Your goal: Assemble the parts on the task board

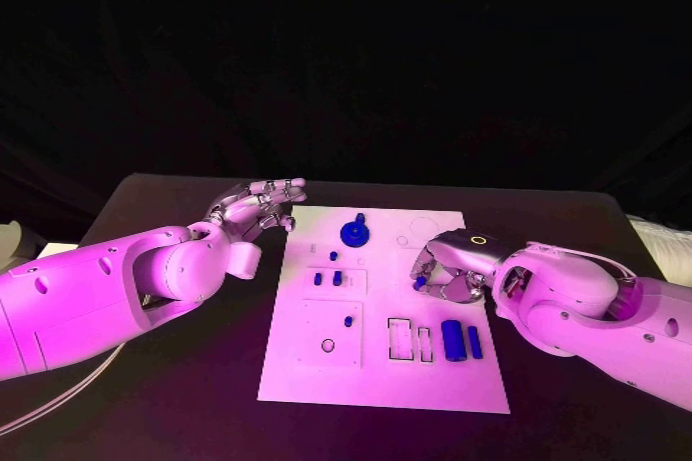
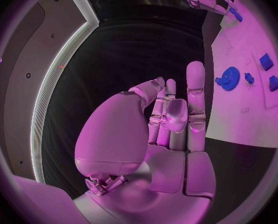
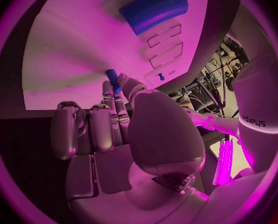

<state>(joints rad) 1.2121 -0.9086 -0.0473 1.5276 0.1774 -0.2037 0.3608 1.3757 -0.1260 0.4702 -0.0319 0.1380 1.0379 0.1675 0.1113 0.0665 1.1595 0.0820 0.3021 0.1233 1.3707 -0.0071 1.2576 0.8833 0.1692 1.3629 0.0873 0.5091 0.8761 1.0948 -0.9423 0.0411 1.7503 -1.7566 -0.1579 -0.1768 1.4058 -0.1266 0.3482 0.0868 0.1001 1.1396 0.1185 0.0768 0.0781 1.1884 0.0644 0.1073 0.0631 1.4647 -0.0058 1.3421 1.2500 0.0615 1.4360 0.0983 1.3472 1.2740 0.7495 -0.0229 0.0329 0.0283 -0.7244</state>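
**Right hand pinches a peg over the board**

The white rectangular task board point(image 1: 378, 381) lies mid-surface, dark surface point(image 1: 173, 401) open all round. On it: one blue gear point(image 1: 355, 230), two blue cylinders point(image 1: 462, 339), four small blue pieces point(image 1: 329, 277). The right hand point(image 1: 450, 271) holds a small blue peg point(image 3: 113, 78) between its fingers point(image 3: 108, 92), above the board's right edge. The left hand point(image 1: 261, 211) hovers off the board's far-left corner, fingers apart, holding nothing.

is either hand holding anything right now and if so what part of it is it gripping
The right hand pinches a small blue peg by its upper end; the lower end sticks out below the fingertips. The left hand holds nothing.
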